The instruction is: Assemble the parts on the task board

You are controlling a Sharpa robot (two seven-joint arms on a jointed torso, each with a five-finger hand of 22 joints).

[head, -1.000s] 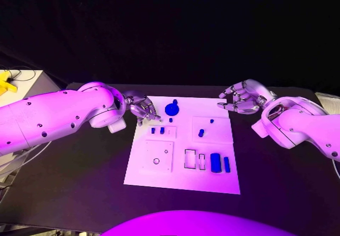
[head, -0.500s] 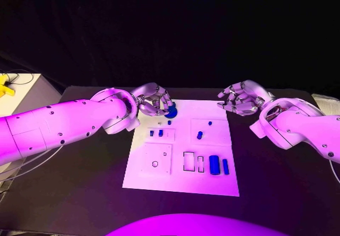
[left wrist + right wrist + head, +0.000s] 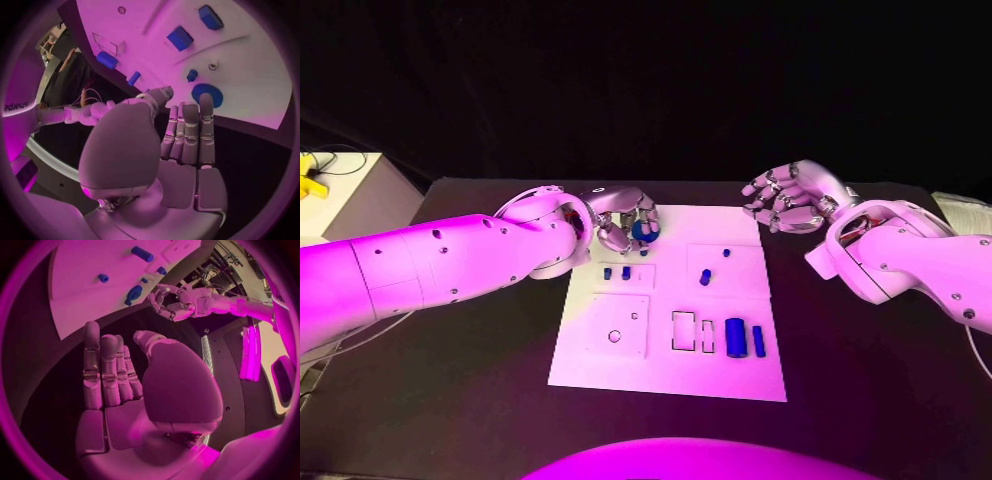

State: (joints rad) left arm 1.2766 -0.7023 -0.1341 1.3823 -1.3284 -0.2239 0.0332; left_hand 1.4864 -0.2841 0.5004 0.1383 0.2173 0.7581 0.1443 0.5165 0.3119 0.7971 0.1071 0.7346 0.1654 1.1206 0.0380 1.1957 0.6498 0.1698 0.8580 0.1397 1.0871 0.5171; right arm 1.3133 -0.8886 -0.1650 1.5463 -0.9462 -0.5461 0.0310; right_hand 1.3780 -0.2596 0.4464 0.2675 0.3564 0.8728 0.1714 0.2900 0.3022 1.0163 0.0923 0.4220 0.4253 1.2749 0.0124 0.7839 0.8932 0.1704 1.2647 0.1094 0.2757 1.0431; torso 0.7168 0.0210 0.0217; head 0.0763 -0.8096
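Head view: task board (image 3: 733, 372) taken as landmark.
Left hand (image 3: 626, 219): held part open and empty over the blue disc (image 3: 646, 231) (partly hidden).
Right hand (image 3: 788, 198): curled, empty, off the board's far right corner.

The task board (image 3: 668, 370) lies mid-table (image 3: 473, 400); the left robot hand (image 3: 626, 221) hangs over its far left corner beside a round part (image 3: 643, 231), the right robot hand (image 3: 788, 199) past its far right corner
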